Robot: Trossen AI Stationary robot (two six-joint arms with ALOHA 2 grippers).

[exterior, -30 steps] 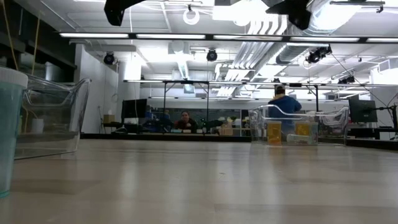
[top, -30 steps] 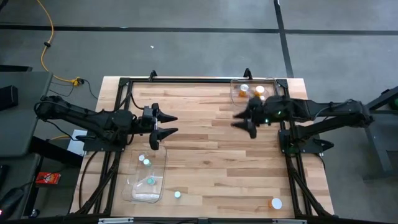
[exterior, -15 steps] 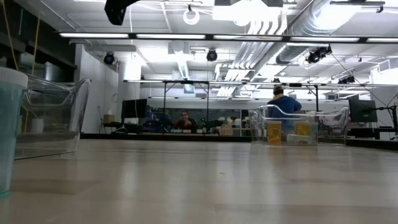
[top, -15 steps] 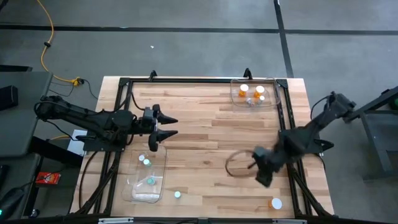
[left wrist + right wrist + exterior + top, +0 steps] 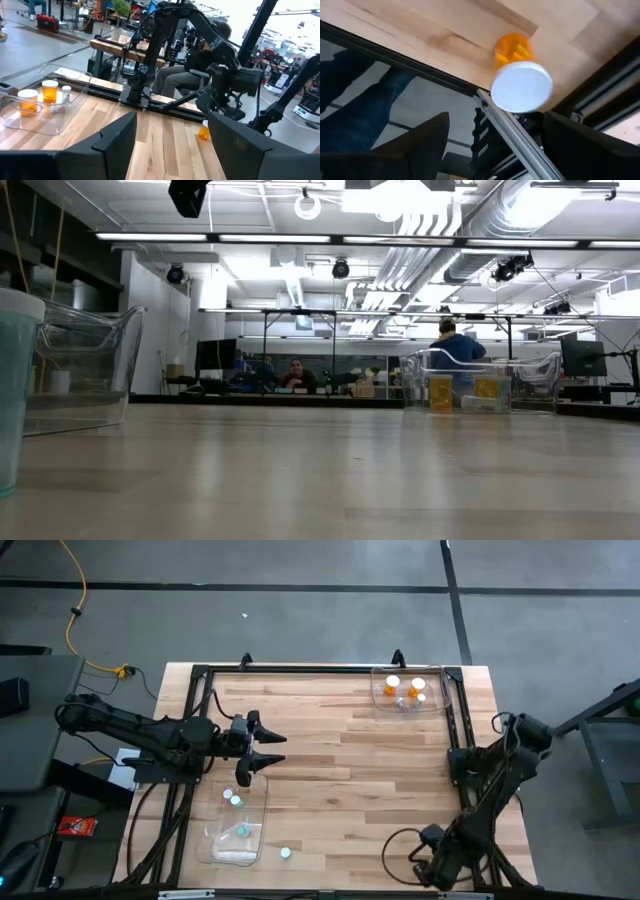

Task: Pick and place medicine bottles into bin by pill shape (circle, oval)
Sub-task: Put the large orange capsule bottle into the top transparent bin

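An orange bottle with a white cap (image 5: 517, 75) rests on the wood at the table's near right corner; it also shows in the left wrist view (image 5: 203, 132). My right gripper (image 5: 495, 150) is open just short of it, its cap facing the fingers; in the high view the gripper (image 5: 430, 865) covers the bottle. My left gripper (image 5: 275, 748) is open and empty at the table's left, above the near-left bin (image 5: 237, 830), which holds teal bottles (image 5: 234, 799). The far-right bin (image 5: 440, 700) holds orange bottles (image 5: 392, 686). One teal bottle (image 5: 285, 852) stands on the table beside the left bin.
Black frame rails run along the table's sides (image 5: 462, 740) and under the near right corner (image 5: 510, 135). A cable loops (image 5: 395, 845) beside my right gripper. The low view shows the teal bottle (image 5: 15, 380) close up and people in the room behind.
My right gripper has swung from beside the far-right bin toward the table's near edge and gone down to the orange bottle at the near right corner. It has left the low view.
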